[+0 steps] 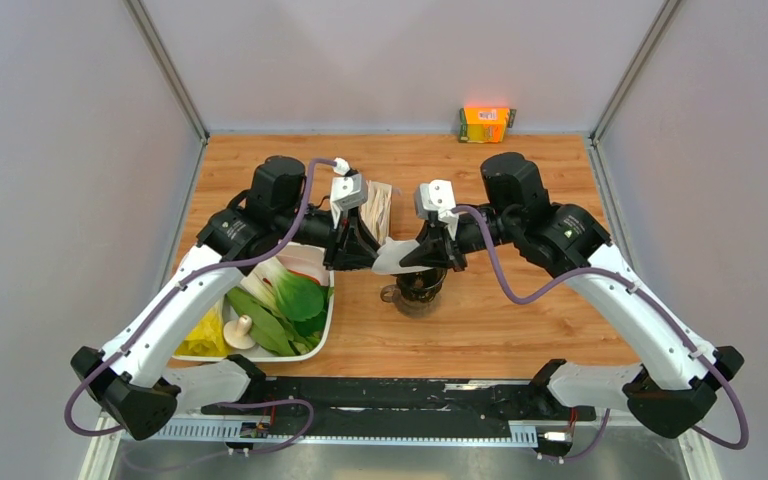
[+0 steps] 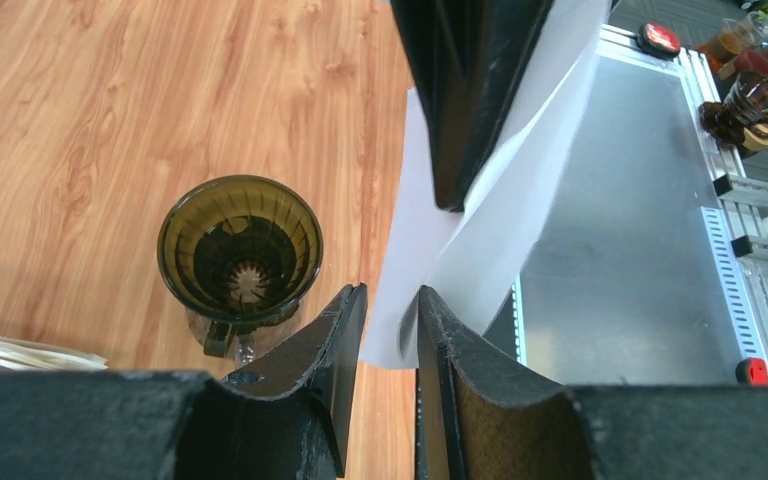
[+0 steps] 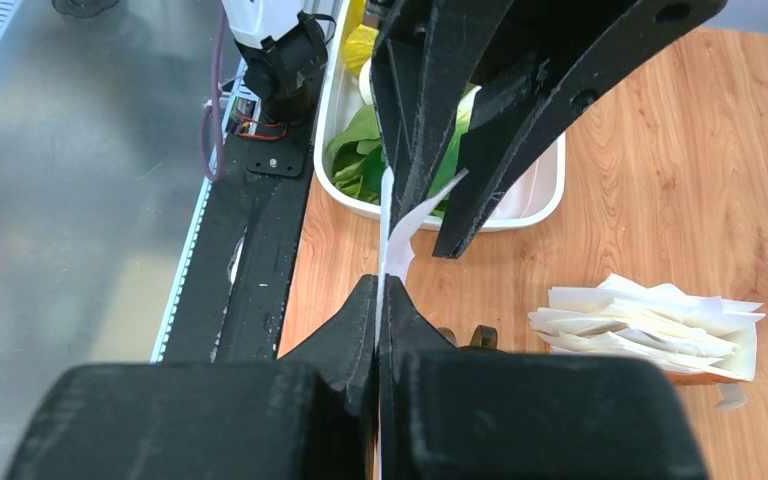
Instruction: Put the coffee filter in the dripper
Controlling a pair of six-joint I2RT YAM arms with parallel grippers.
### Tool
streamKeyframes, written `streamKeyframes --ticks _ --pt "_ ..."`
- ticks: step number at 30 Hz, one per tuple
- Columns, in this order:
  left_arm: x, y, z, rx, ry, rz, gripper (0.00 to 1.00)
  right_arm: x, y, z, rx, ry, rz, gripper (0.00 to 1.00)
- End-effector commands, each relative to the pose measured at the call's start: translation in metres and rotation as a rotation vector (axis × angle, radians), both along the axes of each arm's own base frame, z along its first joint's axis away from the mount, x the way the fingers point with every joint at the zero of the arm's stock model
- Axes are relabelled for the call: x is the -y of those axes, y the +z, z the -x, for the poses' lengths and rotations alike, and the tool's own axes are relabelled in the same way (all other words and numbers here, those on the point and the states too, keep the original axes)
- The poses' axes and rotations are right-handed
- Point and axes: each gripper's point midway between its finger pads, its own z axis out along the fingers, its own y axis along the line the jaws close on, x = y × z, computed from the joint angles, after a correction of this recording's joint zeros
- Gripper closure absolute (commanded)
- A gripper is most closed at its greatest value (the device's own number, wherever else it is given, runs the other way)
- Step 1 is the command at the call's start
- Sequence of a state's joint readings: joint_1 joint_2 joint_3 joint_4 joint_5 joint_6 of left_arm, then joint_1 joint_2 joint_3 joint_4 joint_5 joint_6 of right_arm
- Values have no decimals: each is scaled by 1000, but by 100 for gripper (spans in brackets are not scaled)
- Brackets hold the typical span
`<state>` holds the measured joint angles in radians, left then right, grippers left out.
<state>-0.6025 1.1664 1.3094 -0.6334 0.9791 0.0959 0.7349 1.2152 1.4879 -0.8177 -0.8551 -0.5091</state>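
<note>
- Your right gripper (image 3: 378, 287) is clamped flat on the coffee filter (image 2: 505, 195), fingers pressed together with only the paper between them.
- Your left gripper (image 2: 390, 293) straddles the filter's lower edge with its jaws apart, so it is not pinching the paper.
- The filter hangs in the air between the two grippers, above the wooden table (image 2: 110, 120) and just beside the dripper (image 2: 240, 240). The dripper is empty.
- Expect the filter to be almost weightless, limp and easy to crease or tear. It will likely flutter and sag wherever it is unsupported.
- Take it near an edge, gently, and spread its mouth rather than tugging.
- It is thin, plain white paper, folded flat with a slight curl.
</note>
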Motion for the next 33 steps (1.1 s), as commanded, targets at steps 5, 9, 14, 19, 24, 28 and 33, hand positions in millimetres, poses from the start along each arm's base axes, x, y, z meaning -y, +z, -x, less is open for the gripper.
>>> streamKeyframes --ticks 5,9,14,19,24,28,33 --pt "-1 5 3 58 -2 41 65 4 40 11 64 40 -112 100" --pt "0 7 7 43 -6 70 65 5 42 6 66 23 -120 100" --pt "1 4 4 28 19 88 66 6 46 6 69 19 -136 100" --pt "1 6 -3 -23 55 136 69 8 49 5 63 17 -151 100" --pt "-1 11 -1 -10 58 175 69 8 48 7 57 24 -157 100" --pt "1 26 2 19 37 213 67 7 38 9 31 40 -143 100" --pt "2 41 3 45 27 223 65 4 31 5 19 45 -130 100"
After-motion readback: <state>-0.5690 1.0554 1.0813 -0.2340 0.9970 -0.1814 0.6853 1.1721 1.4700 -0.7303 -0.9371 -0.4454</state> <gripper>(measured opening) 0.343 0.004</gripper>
